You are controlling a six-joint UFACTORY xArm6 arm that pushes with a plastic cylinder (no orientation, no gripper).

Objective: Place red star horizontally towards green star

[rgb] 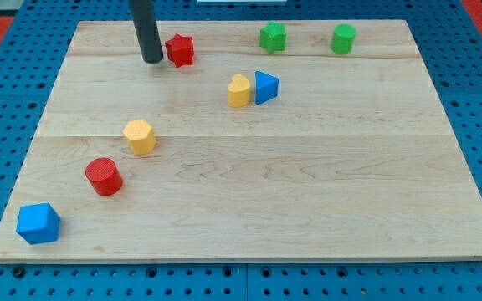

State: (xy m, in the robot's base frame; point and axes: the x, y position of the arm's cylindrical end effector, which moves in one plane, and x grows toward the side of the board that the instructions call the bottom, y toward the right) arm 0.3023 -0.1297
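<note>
My tip (152, 60) sits just left of the red star (180, 50), so a push could slide it sideways to the green star (273, 37); no end effector shows.

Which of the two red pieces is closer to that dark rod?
The red star, near the view's top, just right of my tip. The red cylinder sits far lower, toward the view's bottom left.

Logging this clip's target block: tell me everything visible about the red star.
The red star is a small, chunky block of matte red, plastic-looking material with blunt points. It lies flat on the wooden board near the view's top, left of centre. My tip stands just to its left, close or touching; I cannot tell which. The green star sits apart to its right, roughly level.
</note>
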